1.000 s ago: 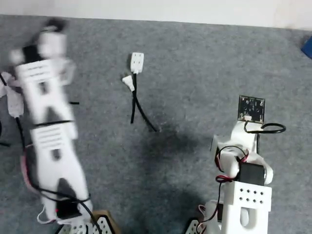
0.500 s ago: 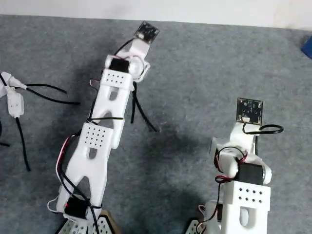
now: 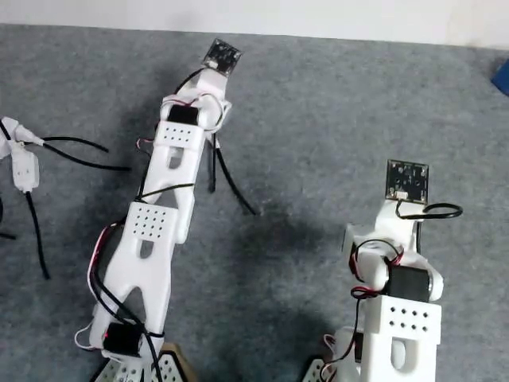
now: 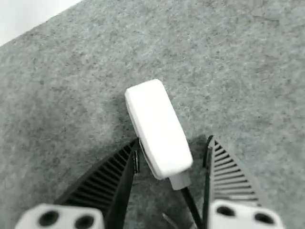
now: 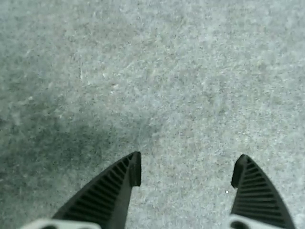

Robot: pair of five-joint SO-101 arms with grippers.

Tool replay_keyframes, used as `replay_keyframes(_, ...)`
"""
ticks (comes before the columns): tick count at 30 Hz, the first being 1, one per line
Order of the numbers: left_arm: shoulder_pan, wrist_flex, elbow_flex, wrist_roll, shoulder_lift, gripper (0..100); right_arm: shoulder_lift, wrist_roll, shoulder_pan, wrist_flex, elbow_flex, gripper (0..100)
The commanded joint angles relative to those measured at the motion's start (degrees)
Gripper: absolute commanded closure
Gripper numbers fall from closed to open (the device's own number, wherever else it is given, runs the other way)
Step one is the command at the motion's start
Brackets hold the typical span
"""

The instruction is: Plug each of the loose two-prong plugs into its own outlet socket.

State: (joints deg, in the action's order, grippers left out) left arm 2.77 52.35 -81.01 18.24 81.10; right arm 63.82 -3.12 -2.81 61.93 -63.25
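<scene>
While the left claw (image 4: 172, 142) gapes, the white socket (image 4: 157, 126) lies flat — right between its jaws.

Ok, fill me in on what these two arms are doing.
The left gripper is open and straddles the cord end of a white socket block lying on the grey mat, not yet gripping it. The right gripper hangs open over bare mat. Another white connector with black cords lies at the high view's left edge.
</scene>
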Motion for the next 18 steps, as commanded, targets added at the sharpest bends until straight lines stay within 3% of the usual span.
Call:
replay_keyframes(1, -0.92, -0.62, -0.48, -0.35, -1.36, 77, 1.01, -0.62, 0.48, 0.4, 0.4, 69.9)
replay_keyframes(8, -0.84, -0.53, -0.13, -0.35, -3.12, 78, 1.01, -0.62, 0.57, 0.4, 0.4, 69.9)
replay_keyframes(12, 0.66, 0.97, -0.22, 0.09, -2.15, 93, 1.01, -0.62, 0.57, 0.4, 0.4, 69.9)
replay_keyframes(13, 1.19, 2.37, -0.48, 0.18, -2.07, 99, 1.01, -0.62, 0.57, 0.4, 0.4, 69.9)
replay_keyframes(18, 5.58, 16.62, -0.57, 6.68, -6.02, 99, 0.75, -0.62, 0.57, 0.4, 0.4, 69.9)
